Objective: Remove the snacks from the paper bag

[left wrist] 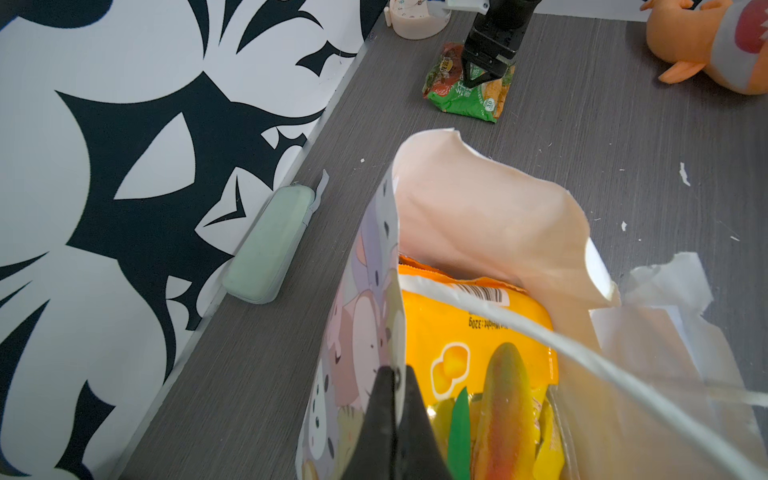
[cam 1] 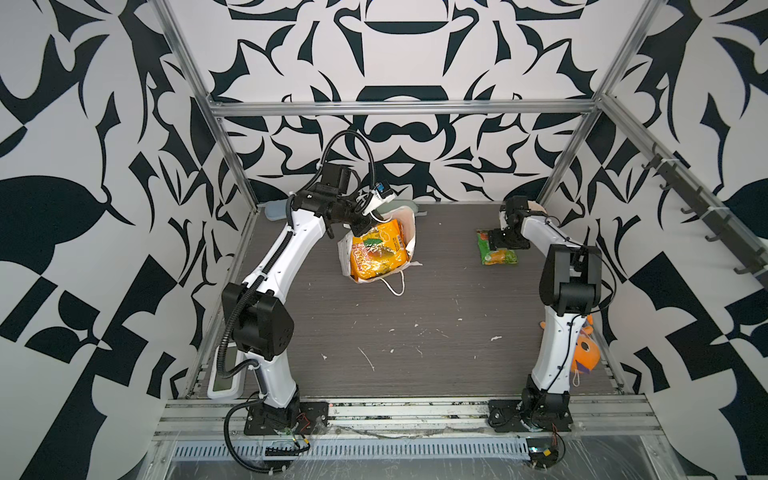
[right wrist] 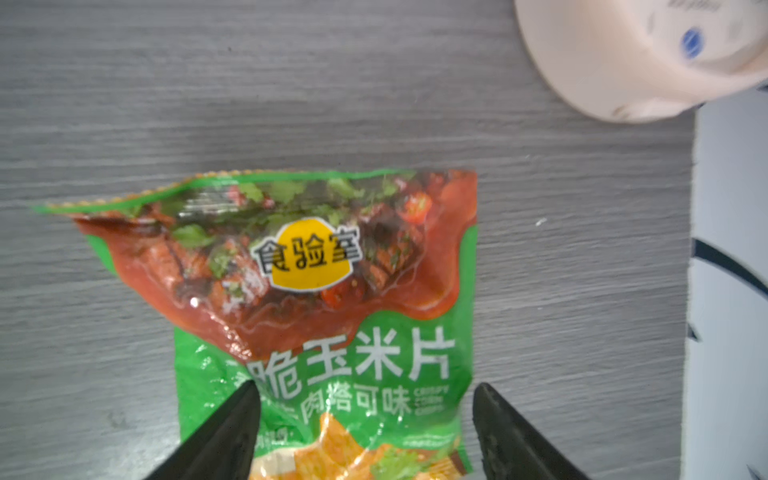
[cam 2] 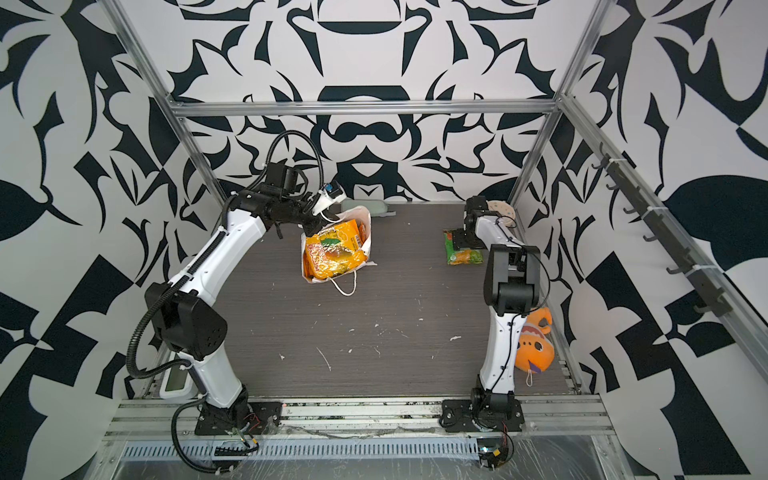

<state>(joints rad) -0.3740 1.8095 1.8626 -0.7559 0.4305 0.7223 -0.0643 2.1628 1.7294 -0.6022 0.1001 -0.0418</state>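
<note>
Paper bag (left wrist: 361, 324) edge is pinched in left gripper (left wrist: 395, 386); right gripper (right wrist: 363, 388) gapes wide over 1 green packet (right wrist: 324, 291), so I'd lift straight up.

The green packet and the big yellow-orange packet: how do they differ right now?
The green packet is smaller and lies flat on the table, outside the paper bag. The yellow-orange packet is larger and sits inside that bag. The right gripper is over the green packet with its fingers spread, while the left gripper is shut on the bag's edge, not on the yellow-orange packet. Both are crinkly printed snack packets.
</note>
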